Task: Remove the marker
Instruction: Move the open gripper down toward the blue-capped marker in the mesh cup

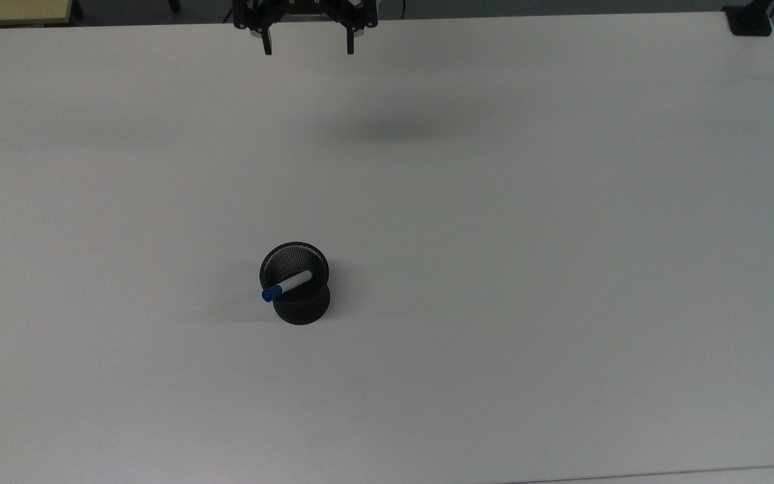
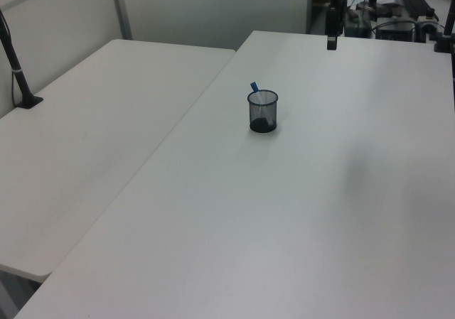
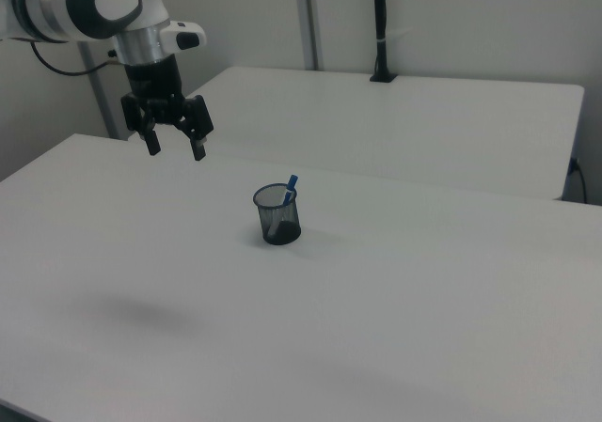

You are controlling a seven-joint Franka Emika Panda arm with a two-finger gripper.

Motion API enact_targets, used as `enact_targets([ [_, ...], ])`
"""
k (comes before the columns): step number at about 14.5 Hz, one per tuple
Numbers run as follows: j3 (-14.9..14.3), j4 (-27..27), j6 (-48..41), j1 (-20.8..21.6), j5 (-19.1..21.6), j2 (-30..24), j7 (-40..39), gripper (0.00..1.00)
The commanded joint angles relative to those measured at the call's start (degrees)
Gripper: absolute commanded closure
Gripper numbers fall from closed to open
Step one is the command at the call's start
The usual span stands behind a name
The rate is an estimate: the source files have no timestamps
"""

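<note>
From the top view the marker (image 1: 286,286) leans in the black mesh cup (image 1: 299,306), blue cap over the rim, easy to pinch. The right view shows the claw (image 3: 174,148) well apart above the table (image 3: 423,328), spread wide and empty; the left view shows the cap (image 2: 254,87) poking up.

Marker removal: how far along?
Nothing done yet: the marker sits in the mesh cup, blue cap leaning over the rim toward the top view's left. In hand: nothing; the gripper is open and empty, high above the table, well apart from the cup. Left: approach, grasp the marker, lift it out.
</note>
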Motion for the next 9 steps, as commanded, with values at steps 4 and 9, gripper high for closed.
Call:
enact_targets([
  [4, -0.09, -0.11, 4.47, -0.48, 1.02, 1.04, 0.73, 0.0],
  [9, -0.27, -0.02, 14.57, -1.1, 0.93, 5.35, 2.65, 0.0],
])
